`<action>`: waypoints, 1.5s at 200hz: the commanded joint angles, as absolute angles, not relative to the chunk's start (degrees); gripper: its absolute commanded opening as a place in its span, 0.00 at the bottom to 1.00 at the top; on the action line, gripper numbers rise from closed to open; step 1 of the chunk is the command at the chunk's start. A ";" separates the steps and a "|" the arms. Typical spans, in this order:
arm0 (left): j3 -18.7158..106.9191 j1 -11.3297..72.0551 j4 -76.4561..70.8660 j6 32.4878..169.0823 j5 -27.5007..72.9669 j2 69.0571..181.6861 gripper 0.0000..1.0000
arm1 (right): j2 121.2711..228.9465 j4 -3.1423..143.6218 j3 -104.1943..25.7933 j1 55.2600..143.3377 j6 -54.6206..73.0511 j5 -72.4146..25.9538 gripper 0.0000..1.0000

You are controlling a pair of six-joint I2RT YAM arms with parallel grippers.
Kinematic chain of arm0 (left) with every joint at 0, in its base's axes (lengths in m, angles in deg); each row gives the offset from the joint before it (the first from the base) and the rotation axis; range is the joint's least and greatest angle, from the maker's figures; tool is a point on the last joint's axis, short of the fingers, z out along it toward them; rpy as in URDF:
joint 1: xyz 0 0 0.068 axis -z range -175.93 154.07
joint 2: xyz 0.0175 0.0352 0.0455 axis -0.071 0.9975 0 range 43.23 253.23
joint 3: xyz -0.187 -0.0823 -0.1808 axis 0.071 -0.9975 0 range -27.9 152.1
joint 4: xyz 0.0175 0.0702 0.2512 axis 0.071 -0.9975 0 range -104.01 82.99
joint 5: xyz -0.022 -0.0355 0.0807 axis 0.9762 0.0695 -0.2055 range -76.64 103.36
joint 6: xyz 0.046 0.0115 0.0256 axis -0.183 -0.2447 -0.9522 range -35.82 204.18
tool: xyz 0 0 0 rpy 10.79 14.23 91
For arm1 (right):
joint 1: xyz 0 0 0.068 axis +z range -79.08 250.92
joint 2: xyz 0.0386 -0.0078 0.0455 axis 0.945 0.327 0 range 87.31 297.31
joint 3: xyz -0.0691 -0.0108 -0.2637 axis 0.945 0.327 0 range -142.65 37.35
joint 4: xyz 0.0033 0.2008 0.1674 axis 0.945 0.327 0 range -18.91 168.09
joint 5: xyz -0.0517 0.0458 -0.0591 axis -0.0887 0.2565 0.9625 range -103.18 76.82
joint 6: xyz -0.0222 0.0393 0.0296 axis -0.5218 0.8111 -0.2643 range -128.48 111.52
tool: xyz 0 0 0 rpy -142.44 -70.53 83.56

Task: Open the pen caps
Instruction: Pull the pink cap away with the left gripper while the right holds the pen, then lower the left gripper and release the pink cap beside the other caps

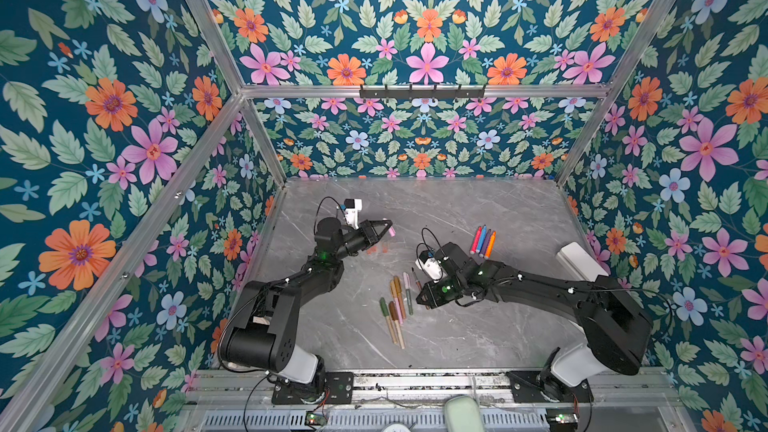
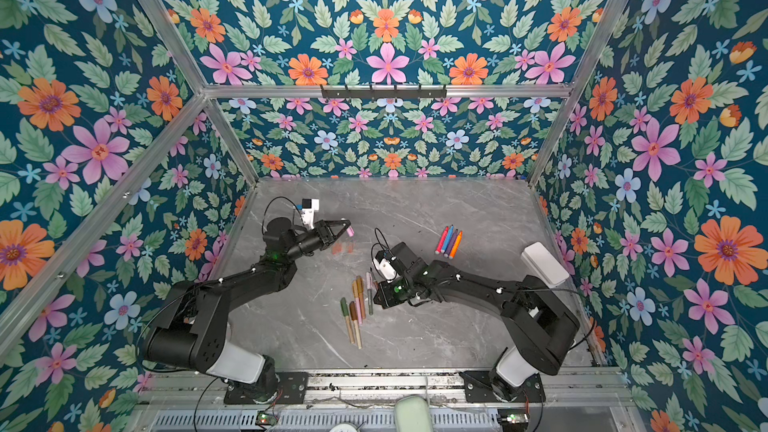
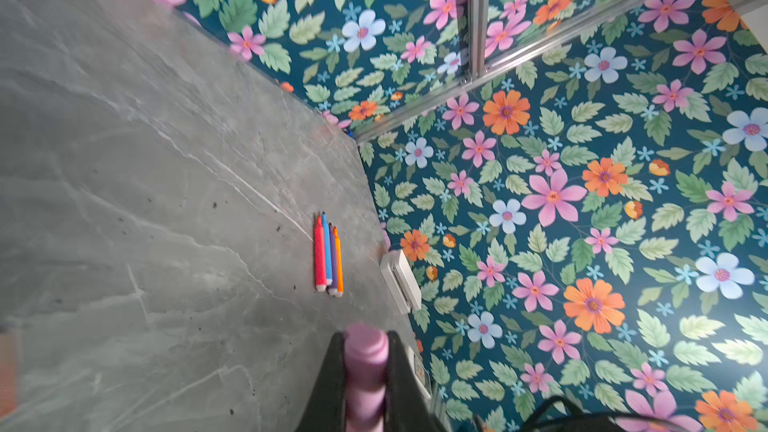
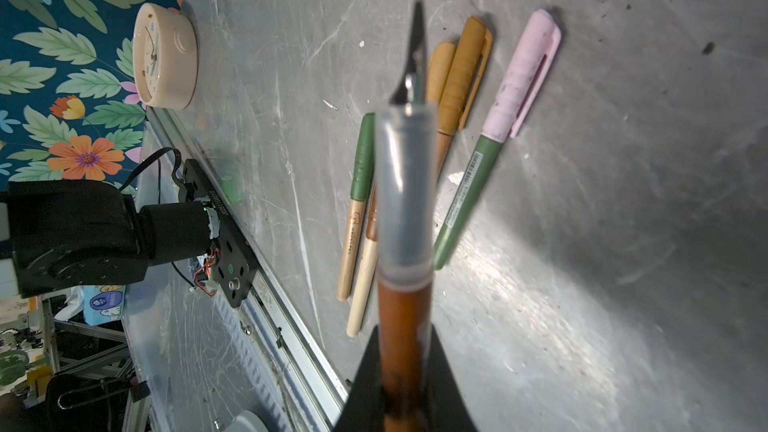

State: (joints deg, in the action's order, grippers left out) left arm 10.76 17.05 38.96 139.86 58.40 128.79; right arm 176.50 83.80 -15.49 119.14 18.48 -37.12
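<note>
— What has the left gripper point(image 1: 388, 229) got?
— A pink cap point(image 3: 365, 361), pinched tight between its fingers. It's held above the bench point(image 1: 478, 326), left of centre and toward the back. Two pale reddish patches point(image 1: 377, 248) lie on the bench just beside that arm.
— And the right gripper point(image 4: 405, 351)?
— It's clamped around a brown pen point(image 4: 405, 313). The cap is off, and the dark nib sticks out bare past a clear grip section. The pen is over the middle of the bench, right beside the muted pens point(image 1: 397, 305).
— Are those capped?
— The ones I can make out are, with green, tan and pink caps on. They lie in a loose bunch, some of them touching.
— And the bright markers point(image 1: 483, 241)?
— Red, blue, purple and orange, side by side and touching. They're further back on the right, well apart from both grippers.
</note>
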 commanded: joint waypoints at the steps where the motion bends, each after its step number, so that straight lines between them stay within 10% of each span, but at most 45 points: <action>1: 13.66 16.56 22.56 128.93 54.98 126.58 0.00 | 175.43 84.64 -15.64 119.25 18.81 -34.89 0.00; 76: 17.11 15.71 -9.71 106.88 24.27 128.02 0.00 | 176.72 85.41 -15.82 119.23 18.67 -32.58 0.00; 165: 21.16 14.27 -7.08 105.45 24.49 140.67 0.00 | 174.45 87.83 -15.46 119.21 17.76 -31.33 0.00; 300: 22.90 14.27 -3.17 107.81 32.54 143.95 0.35 | 173.62 91.13 -17.38 119.17 16.04 -29.97 0.00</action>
